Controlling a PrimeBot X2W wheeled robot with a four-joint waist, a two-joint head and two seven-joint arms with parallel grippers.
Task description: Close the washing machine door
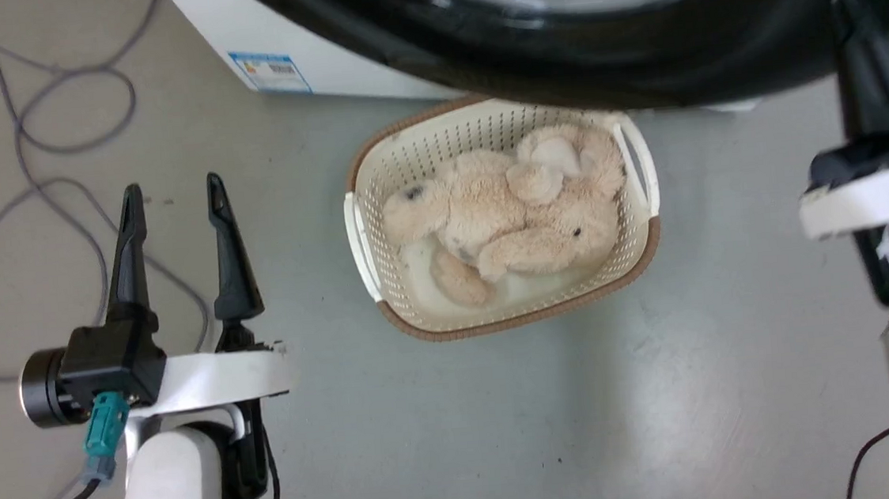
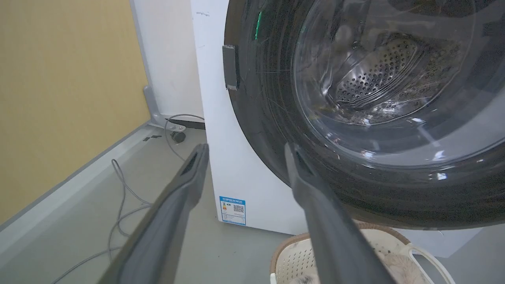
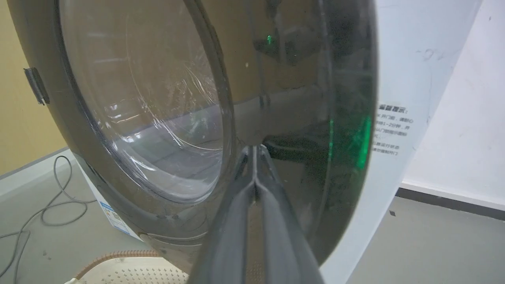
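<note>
Cable (image 1: 32, 155): grey loops on the floor at the far left. The head view cuts them off, and the left wrist view follows them toward a yellow wall (image 2: 59, 98).
Left gripper (image 1: 172, 187): one, its two fingers spread apart and grasping nothing. It hangs over bare floor, well apart from the door. From its own wrist, the fingers frame the machine's white front.
Blue label (image 1: 272, 71): one sticker, low on the machine. Its print is too small to read in any view.
Washing machine (image 2: 236, 165): one. The head view catches just a white corner. The right wrist view adds a block of printed text (image 3: 394, 126) on its front, too blurred to read.
Basket (image 1: 360, 232): one, cream with a brown rim, on the floor just before the machine. Both wrist views cut it off at the bottom.
Plush toy (image 1: 513, 212): one, beige, lying in the basket.
Washing machine door (image 1: 636, 60): one, glossy black, overhanging the basket's far edge. The perforated drum (image 2: 378, 67) shows through its glass in the left wrist view. I cannot tell whether it is latched.
Grey metal piece (image 2: 230, 67): one, on the door's rim.
Right gripper (image 3: 254, 148): one, fingers pressed together with nothing between them. The tips meet their own reflection on the door's black ring. The head view blurs it and cuts off the arm.
</note>
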